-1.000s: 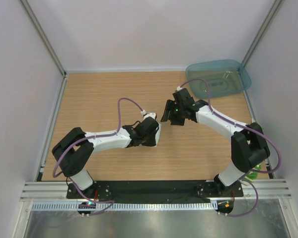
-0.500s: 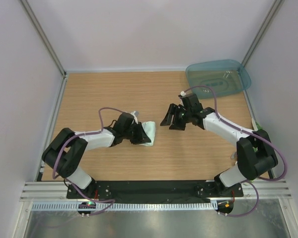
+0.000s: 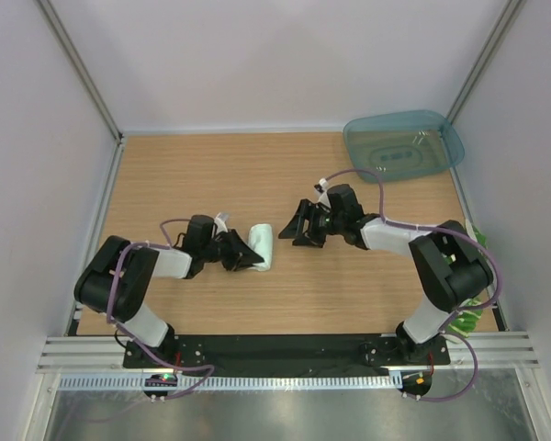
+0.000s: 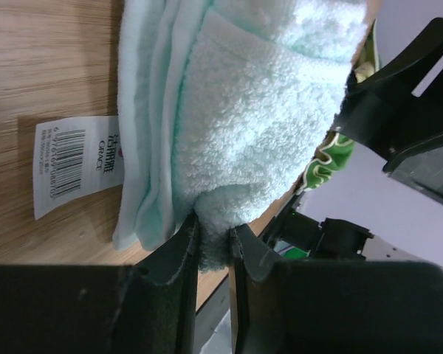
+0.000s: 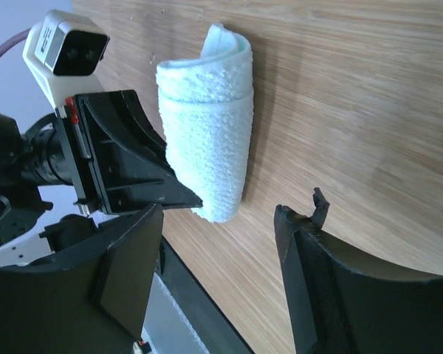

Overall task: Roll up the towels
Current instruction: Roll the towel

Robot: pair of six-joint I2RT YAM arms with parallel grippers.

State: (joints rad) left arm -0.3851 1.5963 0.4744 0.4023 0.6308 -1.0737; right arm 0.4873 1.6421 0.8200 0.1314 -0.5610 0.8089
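**Q:** Fig. key: where's the towel, and which way does it lie?

**A:** One pale mint towel (image 3: pixel 262 246), rolled, lies on the table (image 3: pixel 184 175) betw. the two grippers, nearer the left one. Its long axis runs near-to-far, away from the arm bases, w/ a slight tilt. The far end shows the wound layers.

**Q:** Jaws?

**A:** Left gripper (image 4: pixel 214 243): closed on a fold at the towel's near end, w/ cloth pinched betw. its fingers (image 4: pixel 173 258). Right gripper (image 5: pixel 220 221): jaws spread wide w/ nothing betw. them, near the towel's other side but apart from it.

**Q:** What does each view add?

**A:**
- **Top view:** the whole layout, incl. a teal tray (image 3: pixel 363 138) at the far right corner, well apart from the towel.
- **Left wrist view only:** a white barcode label (image 4: pixel 77 162) lying flat on the wood at the towel's edge, plus thin stacked layers along that side. A scrap of green cloth (image 4: pixel 326 158) shows beyond the towel, too little of it to tell what it is.
- **Right wrist view only:** the roll's full length side-on, w/ the left gripper's tip at its near end.

**Q:** Counts?

**A:** Rolled towels 1, trays 1, labels 1, grippers 2.
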